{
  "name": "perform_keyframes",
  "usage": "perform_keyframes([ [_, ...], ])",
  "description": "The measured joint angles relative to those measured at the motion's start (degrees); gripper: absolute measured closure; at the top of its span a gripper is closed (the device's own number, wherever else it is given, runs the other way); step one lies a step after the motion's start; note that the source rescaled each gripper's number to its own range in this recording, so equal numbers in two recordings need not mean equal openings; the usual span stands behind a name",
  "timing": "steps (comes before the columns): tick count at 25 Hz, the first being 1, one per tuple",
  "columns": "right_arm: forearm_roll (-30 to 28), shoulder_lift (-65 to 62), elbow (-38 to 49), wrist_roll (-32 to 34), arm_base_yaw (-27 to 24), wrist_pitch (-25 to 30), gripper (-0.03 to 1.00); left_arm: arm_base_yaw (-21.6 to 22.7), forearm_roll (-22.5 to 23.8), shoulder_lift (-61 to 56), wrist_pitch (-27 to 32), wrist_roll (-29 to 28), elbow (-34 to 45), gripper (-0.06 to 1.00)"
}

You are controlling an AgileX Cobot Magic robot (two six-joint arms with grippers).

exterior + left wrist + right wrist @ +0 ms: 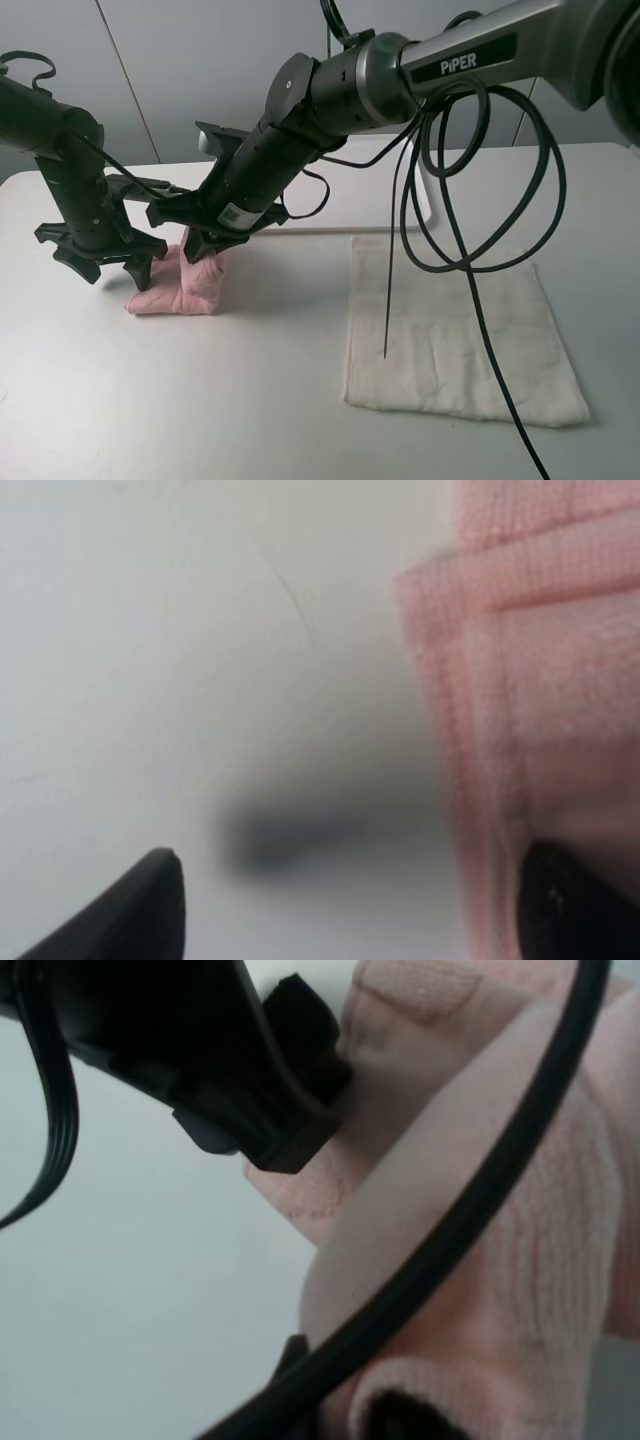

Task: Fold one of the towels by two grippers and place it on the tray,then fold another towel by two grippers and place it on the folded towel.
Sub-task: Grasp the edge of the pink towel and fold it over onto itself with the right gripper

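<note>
The pink towel lies as a folded bundle on the table at the left. My right gripper reaches across the middle and is shut on the bundle's raised right end. In the right wrist view the pink towel wraps over my right gripper, hiding most of its fingers. My left gripper stands open at the bundle's left edge. Its fingertips straddle bare table and the pink towel edge. The cream towel lies flat at the right. The white tray lies behind it, partly hidden by my right arm.
Black cables hang in loops from the right arm over the cream towel and the tray. A black part of the left arm shows close to the pink bundle. Bare table runs along the front.
</note>
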Motion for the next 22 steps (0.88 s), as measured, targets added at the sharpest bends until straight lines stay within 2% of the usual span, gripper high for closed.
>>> perform_keyframes([
  [5,14.7,3.5,0.0,-9.5,0.0,0.0,0.92,0.1,-0.1,0.0,0.0,-0.1,0.0,0.07],
  [9,21.8,4.6,0.0,-14.2,0.0,-0.1,0.92,0.1,-0.3,0.0,0.0,-0.1,0.0,0.07],
  [22,23.7,7.0,0.0,-16.0,0.1,-1.3,0.92,0.6,-1.0,-1.0,-0.2,3.4,0.1,0.07],
])
